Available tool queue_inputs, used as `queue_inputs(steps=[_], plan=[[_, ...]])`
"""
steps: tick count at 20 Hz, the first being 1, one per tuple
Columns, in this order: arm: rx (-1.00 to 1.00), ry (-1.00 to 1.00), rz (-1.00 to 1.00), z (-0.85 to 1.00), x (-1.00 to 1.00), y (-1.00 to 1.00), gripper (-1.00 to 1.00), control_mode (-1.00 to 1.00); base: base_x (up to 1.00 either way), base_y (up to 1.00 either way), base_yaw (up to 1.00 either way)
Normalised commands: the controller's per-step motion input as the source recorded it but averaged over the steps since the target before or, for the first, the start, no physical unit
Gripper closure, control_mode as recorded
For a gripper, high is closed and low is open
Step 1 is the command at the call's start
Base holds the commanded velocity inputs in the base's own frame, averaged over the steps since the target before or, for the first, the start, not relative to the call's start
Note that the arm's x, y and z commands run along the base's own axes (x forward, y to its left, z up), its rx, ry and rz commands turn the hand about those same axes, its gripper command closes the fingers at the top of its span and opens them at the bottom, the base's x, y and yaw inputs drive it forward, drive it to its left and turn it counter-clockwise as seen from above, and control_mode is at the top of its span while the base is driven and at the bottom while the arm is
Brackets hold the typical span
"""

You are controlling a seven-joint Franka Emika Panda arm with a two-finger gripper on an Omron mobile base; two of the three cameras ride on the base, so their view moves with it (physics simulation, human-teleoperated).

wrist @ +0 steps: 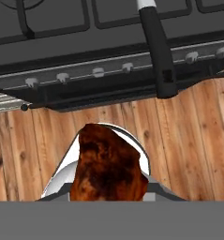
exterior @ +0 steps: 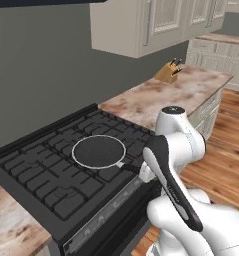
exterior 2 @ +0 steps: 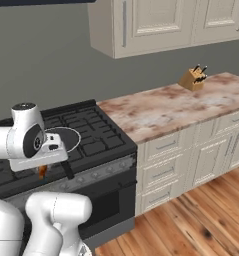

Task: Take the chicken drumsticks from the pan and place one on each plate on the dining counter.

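One chicken drumstick, one pan

The pan is dark grey with a thin pale rim; its handle is black. The drumstick is mottled red-brown and orange. The stove is black with pale knobs. The surface is beige stone mottled reddish-brown. The cabinets are cream. The floor is orange-brown wood grain. The knife block is tan.
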Motion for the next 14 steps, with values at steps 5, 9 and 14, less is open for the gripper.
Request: queue_inputs(steps=[5,9,14], plan=[[0.00,0.00,0.00,0.00,0.00,0.00,1.00,1.00,-0.75,-0.33,-0.19],[0.00,0.00,0.00,0.00,0.00,0.00,1.00,1.00,-0.47,-0.11,-0.61],[0.00,0.00,0.00,0.00,0.00,0.00,1.00,1.00,-0.06,0.16,-0.99]])
